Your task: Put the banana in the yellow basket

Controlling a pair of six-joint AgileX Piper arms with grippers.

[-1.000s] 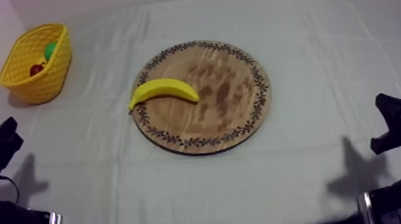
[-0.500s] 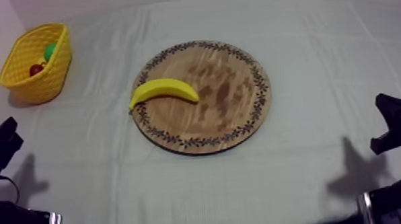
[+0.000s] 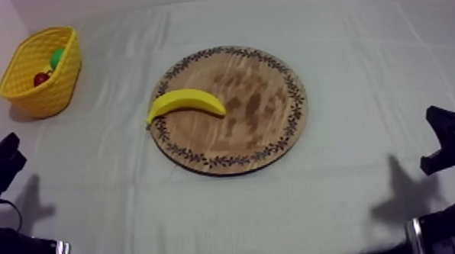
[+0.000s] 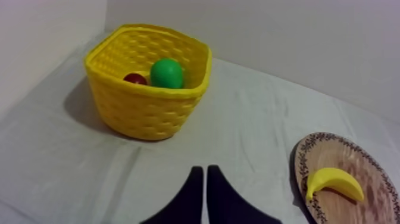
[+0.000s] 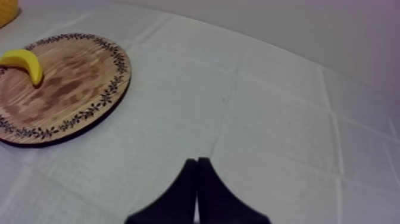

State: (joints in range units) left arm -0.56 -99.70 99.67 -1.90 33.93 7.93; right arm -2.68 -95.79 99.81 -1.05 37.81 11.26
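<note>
On one wooden board lies one curved banana; one woven basket holds perhaps a pear; my left gripper and right gripper sit closed, empty.

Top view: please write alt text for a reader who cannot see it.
A curved yellow banana lies at the left edge of a round wooden board with a patterned rim. A yellow woven basket stands apart at the far left.

On bench: round board lying flat at centre; basket upright, well apart, far left corner.
</note>
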